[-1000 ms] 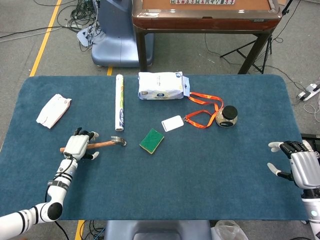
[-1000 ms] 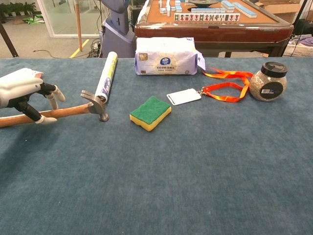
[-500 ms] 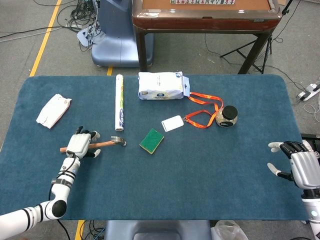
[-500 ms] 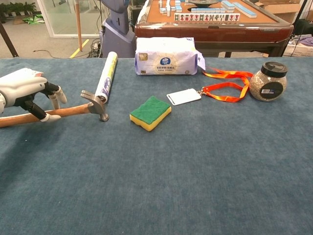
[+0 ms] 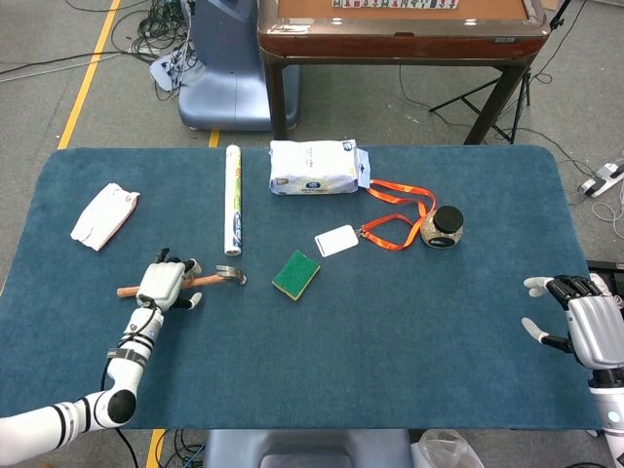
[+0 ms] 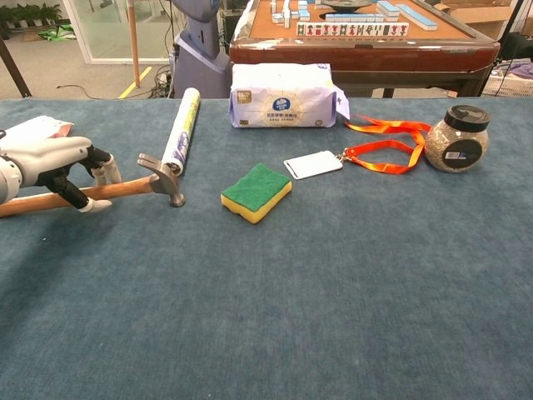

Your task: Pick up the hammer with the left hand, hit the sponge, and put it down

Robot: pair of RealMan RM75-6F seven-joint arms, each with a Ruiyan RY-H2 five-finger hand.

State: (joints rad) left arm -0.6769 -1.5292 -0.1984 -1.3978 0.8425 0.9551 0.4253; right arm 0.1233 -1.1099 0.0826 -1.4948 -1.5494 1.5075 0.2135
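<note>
Hammer (image 6: 125, 188) lies left of the green sponge (image 6: 256, 192), head down on the carpet. Left hand (image 6: 52, 164) straddles its wooden handle, fingers spread, not yet gripping. Right hand (image 5: 583, 325) rests far right of the sponge, fingers apart, empty.

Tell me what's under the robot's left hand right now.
The wooden handle of the claw hammer runs under the left hand, lying on the blue table mat. The stretch of handle beneath the fingers is covered.

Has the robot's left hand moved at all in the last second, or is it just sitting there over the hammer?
Yes. The left hand has slid along the hammer handle toward its metal head, nearer the paper roll. The hammer itself has not shifted.
</note>
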